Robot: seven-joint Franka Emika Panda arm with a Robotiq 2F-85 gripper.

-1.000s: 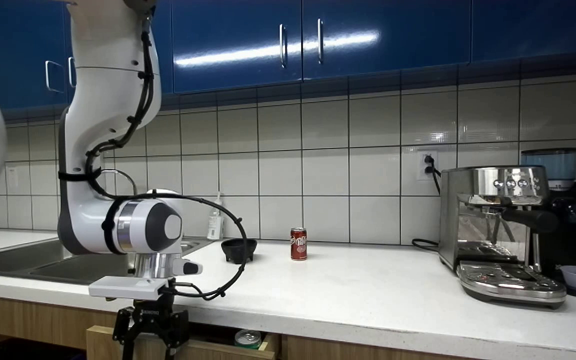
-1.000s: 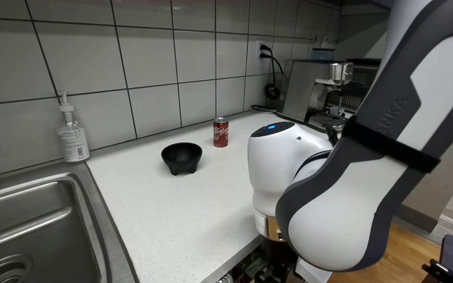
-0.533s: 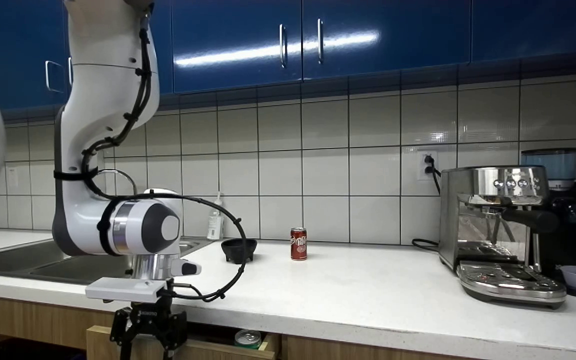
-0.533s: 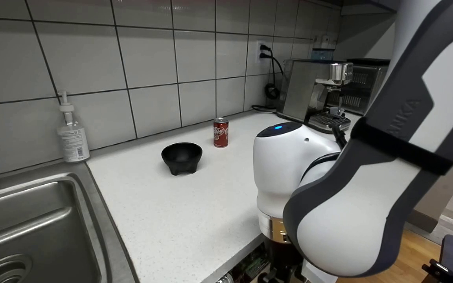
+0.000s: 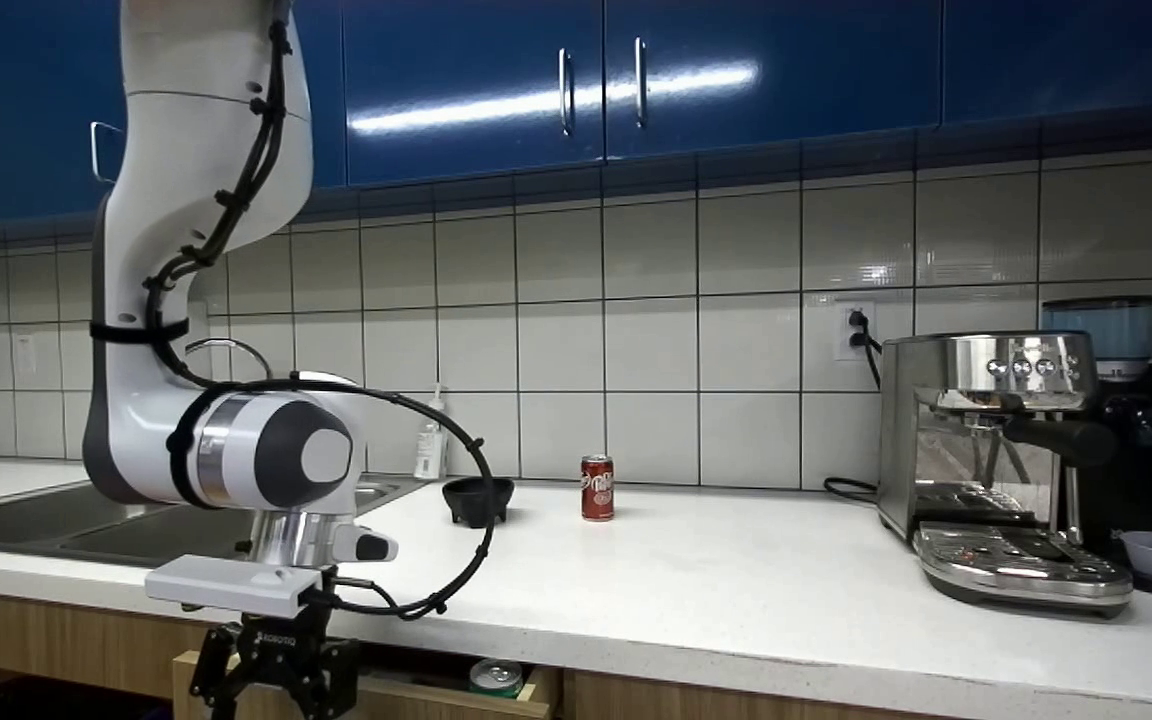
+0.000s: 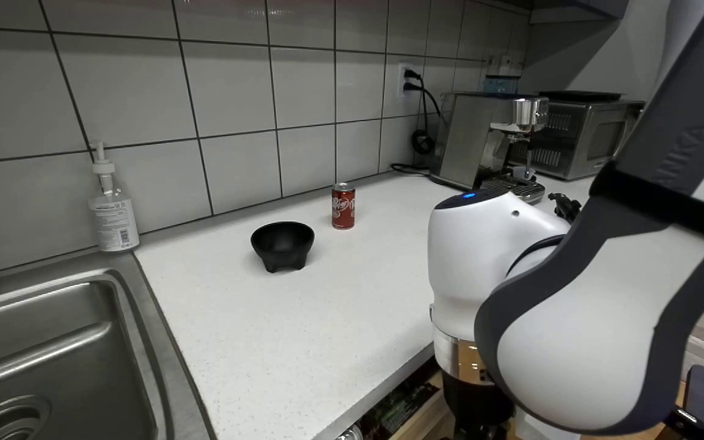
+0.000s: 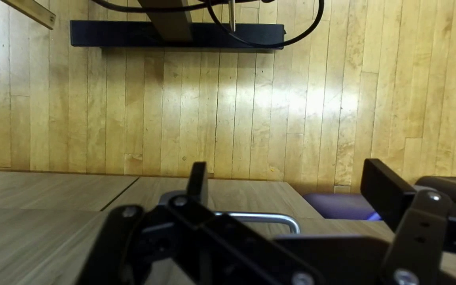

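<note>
My black gripper (image 7: pixel 289 178) stands open, its two fingers wide apart with nothing held between them. In the wrist view a silver bar handle (image 7: pixel 267 216) on a pale wood front shows beyond and between the fingers, partly hidden by the left one; contact is not visible. In an exterior view the gripper hangs in front of the counter's edge, beside a pulled-out wooden drawer (image 5: pixel 451 705), with its fingertips cut off by the frame. A can with a green side (image 5: pixel 496 678) stands in that drawer. Dark packages (image 6: pixel 398 409) lie in the drawer too.
On the white counter (image 5: pixel 716 580) are a black footed bowl (image 6: pixel 282 244), a red can (image 6: pixel 343 206) and an espresso machine (image 5: pixel 996 470). A soap bottle (image 6: pixel 113 208) stands by the steel sink (image 6: pixel 126 342). A purple object (image 7: pixel 337 204) sits low near the floor.
The arm and gripper have shifted left and slightly down in an exterior view, and rightward, away from the counter, in an exterior view. Drawer, cans and bowl stay put; the gripper remains open.
</note>
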